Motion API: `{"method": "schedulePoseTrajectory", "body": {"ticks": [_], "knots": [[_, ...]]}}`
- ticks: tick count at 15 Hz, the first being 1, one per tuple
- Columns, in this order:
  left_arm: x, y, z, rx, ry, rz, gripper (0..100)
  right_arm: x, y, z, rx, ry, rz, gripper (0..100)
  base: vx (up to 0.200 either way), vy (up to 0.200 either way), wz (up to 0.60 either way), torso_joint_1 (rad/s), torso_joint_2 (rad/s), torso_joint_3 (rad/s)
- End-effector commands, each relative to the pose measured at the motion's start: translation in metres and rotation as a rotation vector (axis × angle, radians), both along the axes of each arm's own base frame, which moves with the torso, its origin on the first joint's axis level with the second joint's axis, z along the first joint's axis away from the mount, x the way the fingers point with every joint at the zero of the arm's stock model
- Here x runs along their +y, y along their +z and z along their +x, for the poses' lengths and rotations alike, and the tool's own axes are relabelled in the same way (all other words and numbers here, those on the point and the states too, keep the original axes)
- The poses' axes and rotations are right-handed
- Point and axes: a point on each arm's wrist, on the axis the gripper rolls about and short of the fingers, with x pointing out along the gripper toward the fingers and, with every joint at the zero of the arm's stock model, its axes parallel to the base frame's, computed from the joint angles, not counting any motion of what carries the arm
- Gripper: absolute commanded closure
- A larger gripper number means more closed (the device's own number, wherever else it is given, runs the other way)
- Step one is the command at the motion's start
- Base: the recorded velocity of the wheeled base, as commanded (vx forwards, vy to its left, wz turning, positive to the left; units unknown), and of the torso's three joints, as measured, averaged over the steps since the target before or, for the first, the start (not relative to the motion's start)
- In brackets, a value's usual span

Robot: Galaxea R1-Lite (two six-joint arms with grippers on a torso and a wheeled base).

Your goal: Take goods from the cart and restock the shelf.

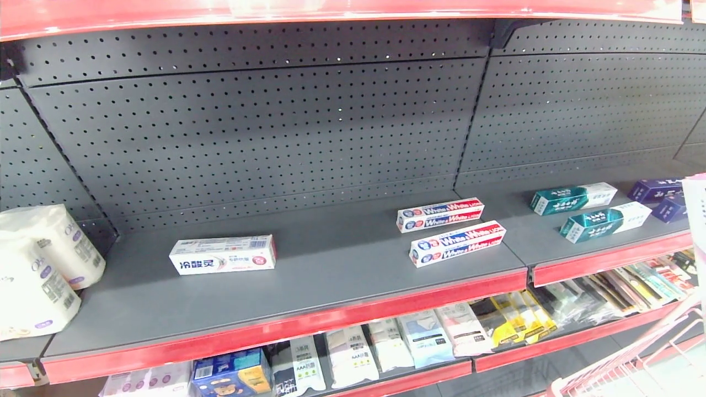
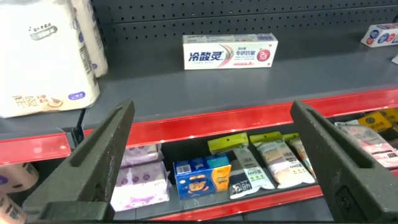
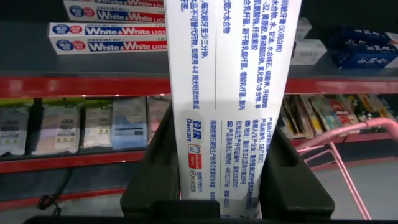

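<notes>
One toothpaste box [image 3: 230, 74] sits clamped in right tool [image 3: 224, 168]; left tool [image 2: 211, 109] gapes

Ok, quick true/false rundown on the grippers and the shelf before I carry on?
1. The right gripper is shut on a white toothpaste box. True.
2. The left gripper holds a box. False: it is open and empty.
3. Two red-and-blue boxes lie on the shelf. True.
4. The teal boxes stand upright. False: they lie flat.
5. The paper rolls sit at the robot's right. False: they sit at its left.
</notes>
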Motion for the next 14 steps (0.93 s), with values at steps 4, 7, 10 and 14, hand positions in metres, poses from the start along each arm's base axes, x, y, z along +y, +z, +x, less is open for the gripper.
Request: {"method": "schedulePoseTrajectory", "body": {"ticks": [4, 7, 10, 14], "knots": [[0.0, 0.0, 0.0, 0.0, 0.0, -0.001, 0, -0.002, 0.021, -0.003, -0.077, -0.097, -0.02, 100, 0.0, 0.0, 0.0, 0.0, 0.0, 0.0], [0.0, 0.0, 0.0, 0.0, 0.0, -0.001, 0, 0.0, 0.02, -0.012, -0.1, -0.085, -0.018, 100, 0.0, 0.0, 0.0, 0.0, 0.0, 0.0], [0.0, 0.0, 0.0, 0.0, 0.0, 0.0, 0, 0.001, 0.02, -0.016, -0.123, -0.099, -0.03, 100, 0.0, 0.0, 0.0, 0.0, 0.0, 0.0], [0.0, 0.001, 0.002, 0.029, -0.028, 0.037, 0, 0.003, 0.014, -0.029, -0.151, -0.121, -0.058, 100, 0.0, 0.0, 0.0, 0.0, 0.0, 0.0]]}}
